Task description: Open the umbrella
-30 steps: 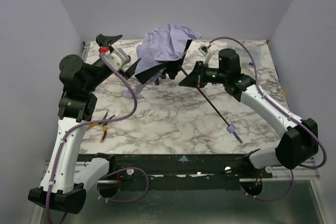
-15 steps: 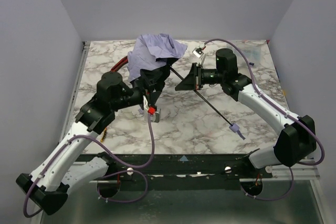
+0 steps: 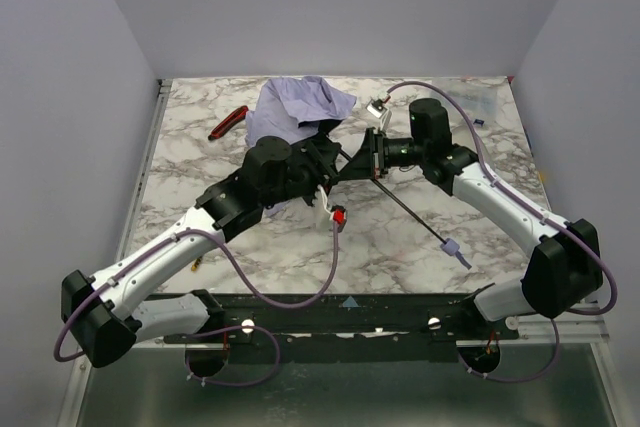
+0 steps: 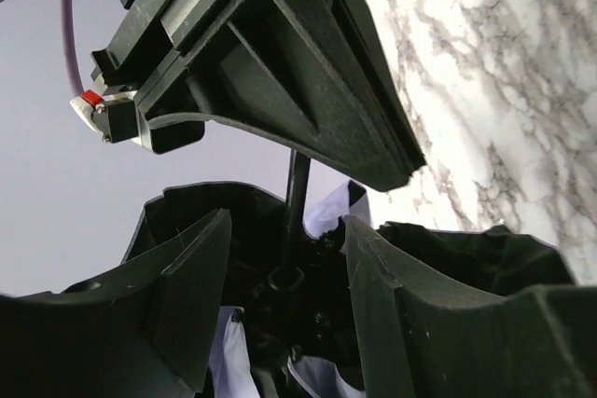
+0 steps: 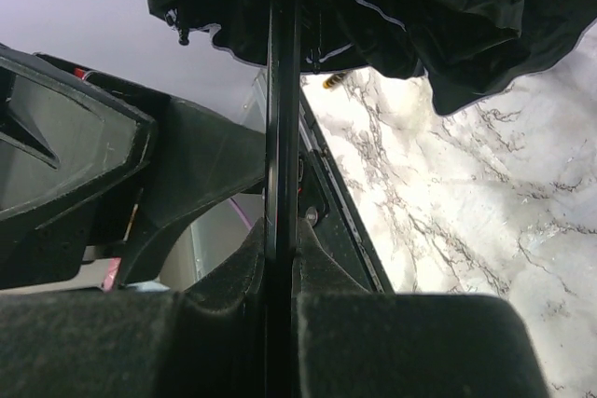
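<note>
We find the left claw (image 4: 284,230) half open, its jaws straddling the shaft (image 4: 297,193) just short of the crumpled canopy of the umbrella (image 3: 295,107) and gripping nothing. Immediately to its right, the right claw (image 3: 372,154) is clamped on that shaft, which slants on from it to the handle (image 3: 452,250).

umbrella (image 3: 295,107) canopy: thin cloth, pale lavender outside, matt and crumpled; black lining with a faint sheen.
shaft (image 5: 282,90): thin black rod, smooth and glossy, looks like metal.
handle (image 3: 452,250): small lavender piece, looks like plastic.
left gripper (image 4: 284,230): black plastic, matt, finely scuffed.
right gripper (image 5: 280,267): black, matt, slightly grainy.
counter (image 3: 480,162): marble-patterned top, smooth, dull shine.
cable (image 3: 334,247): lavender sheath, smooth.
</note>
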Robot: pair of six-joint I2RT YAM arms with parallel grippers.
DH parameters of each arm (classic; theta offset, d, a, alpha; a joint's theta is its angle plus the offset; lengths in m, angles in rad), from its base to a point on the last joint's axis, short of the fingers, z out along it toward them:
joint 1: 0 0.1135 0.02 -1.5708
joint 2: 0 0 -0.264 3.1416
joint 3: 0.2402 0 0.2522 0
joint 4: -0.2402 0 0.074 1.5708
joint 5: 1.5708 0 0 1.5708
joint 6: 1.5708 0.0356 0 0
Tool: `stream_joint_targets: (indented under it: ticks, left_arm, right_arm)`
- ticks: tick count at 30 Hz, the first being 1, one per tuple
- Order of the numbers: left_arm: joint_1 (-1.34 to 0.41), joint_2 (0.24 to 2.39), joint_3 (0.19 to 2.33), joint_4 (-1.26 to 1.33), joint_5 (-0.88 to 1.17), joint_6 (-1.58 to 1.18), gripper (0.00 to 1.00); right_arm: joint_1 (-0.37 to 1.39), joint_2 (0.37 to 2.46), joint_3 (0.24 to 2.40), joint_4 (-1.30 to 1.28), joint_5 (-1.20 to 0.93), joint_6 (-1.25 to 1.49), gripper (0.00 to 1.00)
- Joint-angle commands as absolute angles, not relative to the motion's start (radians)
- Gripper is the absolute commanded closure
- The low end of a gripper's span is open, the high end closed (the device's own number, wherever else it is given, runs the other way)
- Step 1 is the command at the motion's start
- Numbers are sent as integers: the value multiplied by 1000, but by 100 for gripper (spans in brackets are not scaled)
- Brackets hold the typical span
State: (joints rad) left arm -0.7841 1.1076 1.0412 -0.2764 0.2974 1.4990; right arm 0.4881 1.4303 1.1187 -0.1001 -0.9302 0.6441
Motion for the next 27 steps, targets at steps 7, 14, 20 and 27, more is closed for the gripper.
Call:
stream_joint_targets:
  ticks: [7,14,20,27]
  left_arm:
    - [-831,1198,1020,-123,131,1576,59]
    - [-830,1211,1004,-110,133,1598,94]
    - [-830,1147,918,-74,185,1604,100]
    - [-831,1067,839,-105,222,1596,100]
  right_arm:
    - [494,1372,1103,-56,-988,601,100]
    - [494,1371,1097,-43,-1029,594,98]
    - [493,1353,1118,-73,-1001,549,70]
    - [448,1355,1195,-116,-974,485,40]
